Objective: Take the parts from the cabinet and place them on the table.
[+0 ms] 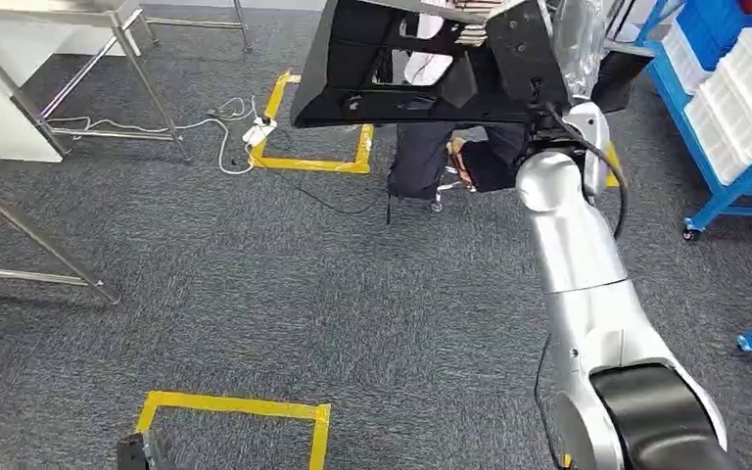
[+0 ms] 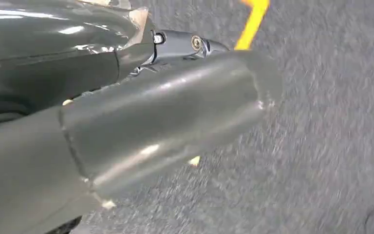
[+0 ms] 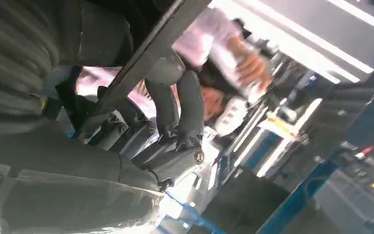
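My right arm is raised and my right hand point(image 1: 521, 61) grips a large black plastic part point(image 1: 392, 69), holding it up in the air at the top middle of the head view. In the right wrist view the dark fingers point(image 3: 177, 105) curl around a black edge of the part point(image 3: 148, 61). My left hand point(image 2: 141, 122) hangs over the grey carpet with its thick grey thumb stretched out and nothing in it. A steel table point(image 1: 54, 15) stands at the far left.
A person in a light shirt and dark trousers point(image 1: 429, 157) is right behind the held part. A blue rack with white bins point(image 1: 734, 88) stands at the right. Yellow tape squares point(image 1: 318, 162) point(image 1: 240, 406) mark the carpet, and white cables point(image 1: 225, 122) lie by the table legs.
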Available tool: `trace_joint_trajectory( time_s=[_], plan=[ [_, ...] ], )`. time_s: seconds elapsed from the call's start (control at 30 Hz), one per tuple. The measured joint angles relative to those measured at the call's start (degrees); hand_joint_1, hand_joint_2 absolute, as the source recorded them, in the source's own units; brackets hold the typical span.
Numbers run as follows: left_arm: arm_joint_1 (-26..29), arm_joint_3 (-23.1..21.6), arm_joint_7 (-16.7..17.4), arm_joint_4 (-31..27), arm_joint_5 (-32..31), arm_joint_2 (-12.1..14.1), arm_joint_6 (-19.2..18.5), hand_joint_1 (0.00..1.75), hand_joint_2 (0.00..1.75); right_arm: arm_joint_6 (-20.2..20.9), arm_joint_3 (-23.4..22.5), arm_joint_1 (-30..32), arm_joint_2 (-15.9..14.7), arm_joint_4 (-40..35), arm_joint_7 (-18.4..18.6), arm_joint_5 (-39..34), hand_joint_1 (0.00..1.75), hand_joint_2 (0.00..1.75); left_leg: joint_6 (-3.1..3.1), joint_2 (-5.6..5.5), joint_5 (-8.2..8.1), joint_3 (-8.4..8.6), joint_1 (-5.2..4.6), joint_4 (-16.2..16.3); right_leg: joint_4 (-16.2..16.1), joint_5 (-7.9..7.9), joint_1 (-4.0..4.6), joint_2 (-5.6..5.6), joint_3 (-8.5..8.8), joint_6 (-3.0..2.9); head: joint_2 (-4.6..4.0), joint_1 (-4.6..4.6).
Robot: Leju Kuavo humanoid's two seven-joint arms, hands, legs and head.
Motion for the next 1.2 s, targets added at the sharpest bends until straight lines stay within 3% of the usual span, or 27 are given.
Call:
trace_joint_trajectory(
  time_s=[0.07,0.1,0.13,0.17,0.23,0.27,0.3,0.33,0.4,0.43,0.47,0.5,0.53,0.6,0.63,0.67,0.73,0.77,0.8,0.93,0.97,1.0,1.03,1.1,1.13,1.17,1.2],
  plan=[
    [-0.2,0.5,-0.1,0.0,0.3,0.0,0.0,0.0,0.0,0.6,-0.2,-0.2,0.0,0.0,-0.1,0.1,1.75,1.75,0.07,-1.51,0.03,-0.02,0.15,0.0,8.8,-3.34,-0.34,1.66,-4.19,-0.26,-0.02,0.41],
    [0.0,0.8,-0.1,0.0,0.3,0.0,0.0,0.0,0.0,0.9,-0.2,-0.1,0.0,0.0,0.0,0.3,1.75,1.75,0.06,-2.45,0.03,-0.03,0.24,0.0,13.0,-4.52,-0.47,1.92,-6.34,0.0,-0.02,0.46],
    [0.1,1.0,-0.1,0.0,0.3,0.0,0.0,0.0,0.0,1.1,-0.2,-0.2,0.2,0.0,0.0,0.3,1.75,1.75,0.02,-3.29,0.06,-0.02,0.32,0.0,14.2,-4.36,-0.65,1.93,-7.19,0.41,-0.02,0.46],
    [0.3,1.2,-0.1,0.0,0.4,0.0,0.0,0.0,0.0,1.4,-0.2,-0.4,0.4,0.0,0.0,0.4,1.75,1.75,-0.02,-4.09,0.06,0.0,0.47,0.1,12.4,-3.14,-0.92,1.94,-6.62,1.04,-0.02,0.46],
    [0.5,1.6,-0.1,0.0,0.4,0.0,0.0,0.0,0.0,1.8,-0.2,-1.0,0.5,0.0,0.0,0.4,1.75,1.75,-0.55,-5.61,-0.16,-0.01,0.92,0.6,3.5,1.08,-1.59,2.45,-2.67,2.54,-0.02,0.48],
    [0.5,1.9,-0.1,0.0,0.4,0.1,0.0,0.0,0.0,1.8,-0.2,-1.4,0.8,0.0,0.0,0.4,1.75,1.75,-1.05,-6.3,-0.48,-0.24,1.01,1.0,-1.8,3.16,-2.23,4.29,-0.2,3.29,-0.02,0.57],
    [0.4,2.1,-0.1,0.0,0.4,0.2,0.0,0.0,0.0,1.8,-0.2,-1.8,0.8,0.0,0.0,0.4,1.75,1.75,-1.59,-6.79,-0.78,-0.79,0.7,1.9,-3.5,2.85,-2.23,5.88,0.99,3.18,-0.02,0.81],
    [0.5,2.1,-0.2,0.0,0.4,0.2,0.0,0.0,0.0,1.8,-0.2,-1.9,1.1,0.0,0.0,0.4,1.75,1.75,-1.89,-7.31,-0.58,-1.03,0.94,1.8,-3.4,3.02,-2.24,5.46,0.75,2.45,-0.02,0.59],
    [0.8,2.3,-0.2,0.0,0.4,0.2,0.0,0.0,0.0,1.8,-0.2,-1.8,1.6,0.0,0.1,0.4,1.75,1.75,-2.49,-8.35,-0.21,-1.31,1.36,1.4,-3.4,3.09,-1.67,4.52,0.74,1.9,-0.02,0.68],
    [1.0,2.4,-0.2,0.0,0.4,0.4,0.0,0.0,0.0,1.8,-0.2,-1.9,1.9,0.0,0.0,0.4,1.75,1.75,-2.76,-8.89,-0.22,-1.5,1.37,1.4,-3.6,3.32,-2.09,3.84,0.83,1.45,-0.02,0.66],
    [1.2,2.5,-0.2,0.0,0.5,0.4,0.0,0.0,0.0,1.9,-0.2,-2.1,2.1,0.0,0.0,0.4,1.75,1.75,-2.97,-6.71,-0.9,-1.89,1.24,2.2,-3.7,3.46,-2.18,3.35,0.94,1.0,-0.02,0.63],
    [1.2,2.6,-0.3,0.0,0.5,0.4,0.0,0.0,0.0,1.9,-0.2,-2.2,2.4,0.0,0.0,0.4,1.75,1.75,-3.27,-3.9,-2.52,-2.91,1.07,4.5,-3.8,3.4,-2.09,2.94,0.98,0.35,-0.02,-0.31],
    [1.1,2.6,-0.3,0.0,0.5,0.4,0.0,0.0,0.0,1.9,-0.2,-2.3,2.5,0.0,0.0,0.4,1.75,1.75,-3.53,-2.42,-4.55,-4.73,1.23,8.4,-3.8,3.28,-1.88,2.49,1.02,0.04,-0.02,-0.42],
    [1.1,2.6,-0.3,0.0,0.5,0.4,0.0,0.0,0.0,1.9,-0.2,-2.3,2.5,0.0,0.0,0.4,1.75,1.75,-3.75,-1.39,-7.98,-9.17,1.47,17.2,-3.8,3.12,-1.45,1.24,1.04,-0.39,-0.02,-0.44],
    [1.1,2.6,-0.3,0.0,0.5,0.3,0.0,0.0,0.0,1.9,-0.2,-2.3,2.6,0.1,0.0,0.4,1.75,1.75,-3.78,-1.29,-8.22,-10.35,1.51,19.3,-3.8,3.08,-1.3,0.6,1.04,-0.45,-0.02,-0.48],
    [1.1,2.6,-0.3,0.0,0.5,0.3,0.0,0.0,0.0,1.9,-0.2,-2.3,2.7,0.2,0.0,0.4,1.75,1.75,-3.72,-1.24,-7.19,-10.0,1.52,18.4,-3.8,3.04,-1.19,0.0,1.07,-0.48,-0.02,-0.44],
    [1.1,2.6,-0.3,0.0,0.5,0.4,0.0,0.0,0.0,2.1,-0.2,-2.5,3.1,0.2,0.0,0.4,1.75,1.75,-3.35,-0.76,-2.88,-5.72,1.48,10.2,-3.8,2.87,-1.08,-1.03,1.25,-0.65,-0.02,-0.44],
    [1.1,2.7,-0.3,0.0,0.5,0.4,0.0,0.0,0.0,2.2,-0.2,-2.7,3.3,0.2,0.0,0.4,1.75,1.75,-3.06,0.88,-0.95,-2.85,1.33,5.2,-3.8,2.7,-0.97,-1.4,1.43,-0.53,-0.02,-0.5],
    [0.9,2.7,-0.3,0.0,0.5,0.4,0.0,0.0,0.0,2.3,-0.2,-3.0,3.5,0.2,0.0,0.5,1.75,1.75,-3.03,3.41,-1.61,-1.3,0.55,2.5,-3.7,2.55,-0.51,-1.84,1.45,-0.33,-0.02,-0.5],
    [0.7,2.9,-0.3,0.0,0.5,0.5,0.0,0.0,0.0,2.8,0.3,-3.6,4.2,0.3,-0.1,0.6,1.75,1.75,-1.96,0.51,-1.15,-1.5,0.11,1.8,-4.0,2.16,-0.31,-3.93,1.96,0.54,-0.02,-0.26],
    [0.8,3.0,-0.3,0.0,0.5,0.5,0.0,0.0,0.0,2.8,0.3,-3.6,4.3,0.3,-0.1,0.8,1.75,1.75,-1.35,0.05,-0.67,-0.67,0.87,1.1,-3.4,1.59,-0.17,-2.88,1.29,0.95,-0.02,-0.18],
    [0.6,3.2,-0.4,-0.1,0.5,0.4,0.0,0.0,0.0,2.8,0.4,-3.8,4.5,0.3,-0.1,1.0,1.75,1.75,-1.07,-0.53,-0.52,-0.5,0.67,0.8,-1.6,0.56,-0.47,-0.61,0.8,0.81,-0.02,-0.2],
    [0.4,3.4,-0.5,-0.1,0.5,0.5,0.0,0.0,0.0,2.8,0.5,-4.2,4.6,0.4,-0.1,1.1,1.75,1.75,-0.6,-0.9,-0.35,-0.52,0.77,0.8,2.3,-1.23,-0.54,0.91,-1.16,0.36,-0.02,-0.13],
    [0.3,3.7,-0.6,-0.1,0.5,0.5,0.0,0.0,0.0,2.9,0.6,-4.2,4.6,0.7,0.1,1.2,1.75,1.75,-0.52,-2.38,-0.39,-0.52,0.83,0.8,11.6,-4.25,-0.66,1.76,-5.89,0.07,-0.02,0.13],
    [0.4,3.7,-0.6,-0.1,0.5,0.5,0.0,0.0,0.0,2.9,0.6,-4.1,4.6,0.9,0.1,1.3,1.75,1.75,-0.52,-3.23,-0.39,-0.52,0.83,0.8,14.2,-4.68,-0.71,1.86,-7.51,0.37,-0.02,0.18],
    [0.5,3.9,-0.6,-0.1,0.5,0.5,0.0,0.0,0.0,2.9,0.6,-4.1,4.6,1.1,0.1,1.3,1.75,1.75,-0.54,-4.06,-0.38,-0.52,0.83,0.9,14.1,-4.09,-0.8,1.89,-7.78,0.74,-0.02,0.13],
    [0.6,4.1,-0.6,-0.1,0.5,0.5,0.0,0.0,0.0,2.9,0.6,-4.2,4.6,1.2,0.1,1.4,1.75,1.75,-0.58,-4.97,-0.37,-0.51,0.9,0.9,10.9,-2.31,-0.93,1.97,-6.57,1.32,-0.02,0.28]
  ],
)
